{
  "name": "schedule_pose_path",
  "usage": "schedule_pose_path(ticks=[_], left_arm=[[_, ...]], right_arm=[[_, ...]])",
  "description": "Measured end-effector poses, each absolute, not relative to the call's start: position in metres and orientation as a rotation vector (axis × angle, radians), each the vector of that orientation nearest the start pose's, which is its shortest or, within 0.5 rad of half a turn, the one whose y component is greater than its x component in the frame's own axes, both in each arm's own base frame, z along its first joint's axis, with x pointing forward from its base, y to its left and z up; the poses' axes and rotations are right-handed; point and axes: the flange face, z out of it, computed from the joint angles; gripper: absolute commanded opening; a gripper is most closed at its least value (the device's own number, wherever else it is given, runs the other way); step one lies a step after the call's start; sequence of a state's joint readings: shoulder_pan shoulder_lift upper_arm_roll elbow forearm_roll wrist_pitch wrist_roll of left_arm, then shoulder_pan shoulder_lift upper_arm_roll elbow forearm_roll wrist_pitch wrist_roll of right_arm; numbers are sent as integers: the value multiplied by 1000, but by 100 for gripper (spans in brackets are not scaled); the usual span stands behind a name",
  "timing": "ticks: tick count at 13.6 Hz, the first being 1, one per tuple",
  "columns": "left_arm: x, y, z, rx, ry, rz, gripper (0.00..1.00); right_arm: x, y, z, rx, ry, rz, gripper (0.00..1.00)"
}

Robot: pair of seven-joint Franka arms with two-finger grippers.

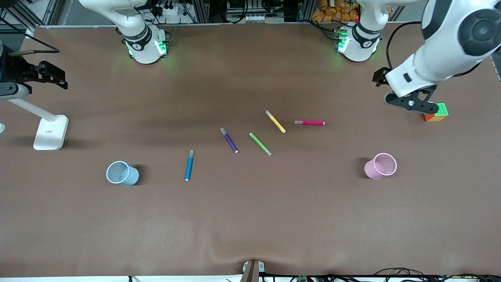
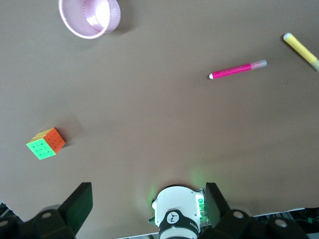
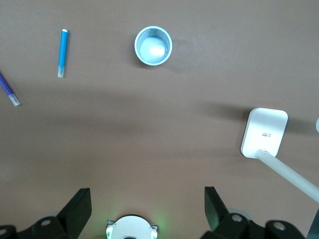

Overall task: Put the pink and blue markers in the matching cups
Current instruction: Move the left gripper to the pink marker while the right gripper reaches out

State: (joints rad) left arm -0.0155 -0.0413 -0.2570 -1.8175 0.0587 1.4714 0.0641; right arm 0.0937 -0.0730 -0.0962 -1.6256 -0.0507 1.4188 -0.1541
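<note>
The pink marker lies flat near the table's middle, toward the left arm's end; it also shows in the left wrist view. The pink cup stands nearer the front camera. The blue marker lies beside the light blue cup, toward the right arm's end. My left gripper is open and empty, up in the air by a colour cube. My right gripper is open and empty, high over the right arm's end.
A dark purple pen, a green pen and a yellow pen lie between the two markers. A colour cube sits under the left gripper's side. A white stand with a flat base stands below the right gripper.
</note>
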Motion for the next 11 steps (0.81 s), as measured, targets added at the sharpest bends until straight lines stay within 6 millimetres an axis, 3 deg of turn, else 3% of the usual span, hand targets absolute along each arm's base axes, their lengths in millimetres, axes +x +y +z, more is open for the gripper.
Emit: schedule_pose_path(ticks=[4,7,11], left_arm=[[465,-188,476,-2891,713,458,100],[449,-206,443,-2822,959,487,100],[430,-239,415,-2706,1288,439,100]], right_arm=[[515,-2,625,-3165,-185,219,100],[513,16,624,-3173,-151,231,100],[510,32,623,-3165,-144,261,100]])
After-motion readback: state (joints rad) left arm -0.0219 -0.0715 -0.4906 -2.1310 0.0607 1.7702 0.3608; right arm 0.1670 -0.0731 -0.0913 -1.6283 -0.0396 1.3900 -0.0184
